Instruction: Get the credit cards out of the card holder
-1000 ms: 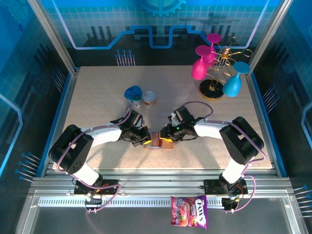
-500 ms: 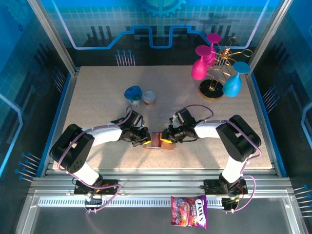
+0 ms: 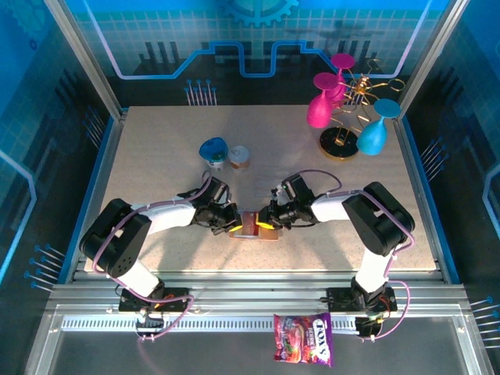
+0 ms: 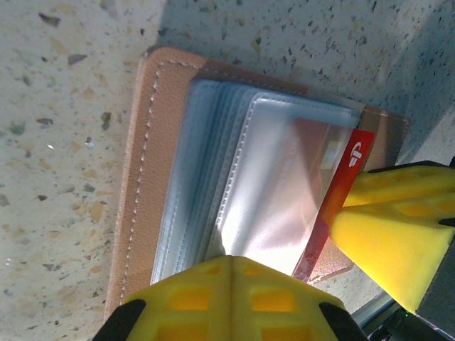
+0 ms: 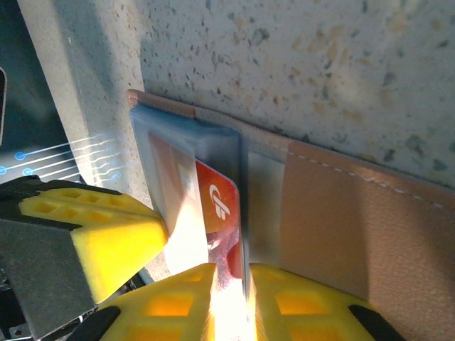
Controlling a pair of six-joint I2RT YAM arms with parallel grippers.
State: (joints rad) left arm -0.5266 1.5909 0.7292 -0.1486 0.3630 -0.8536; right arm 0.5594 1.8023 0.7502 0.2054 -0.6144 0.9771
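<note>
Holder: brown stitched-leather card holder (image 4: 146, 163), glossy clear sleeves (image 4: 277, 177), on speckled worktop (image 4: 57, 106).
Card: thin red plastic credit card (image 4: 346, 177).
Left hand (image 4: 229, 264): closed tight.
Right hand (image 5: 245, 277): narrow, closing around that card.

Left wrist first: the left fingers (image 4: 284, 302) run off the bottom edge and hide the lower edge of the card holder (image 4: 135, 177). The red card (image 4: 340, 192) shows one strip, the rest a pink blur behind the cloudy sleeve (image 4: 284, 177). Over at the right wrist, the right fingers (image 5: 306, 309) are cut off below, and glare whitens the card's end between them — how many cards sit inside, can't tell. From above, both sets of fingers cover most of the holder — its contents too small to make out.
</note>
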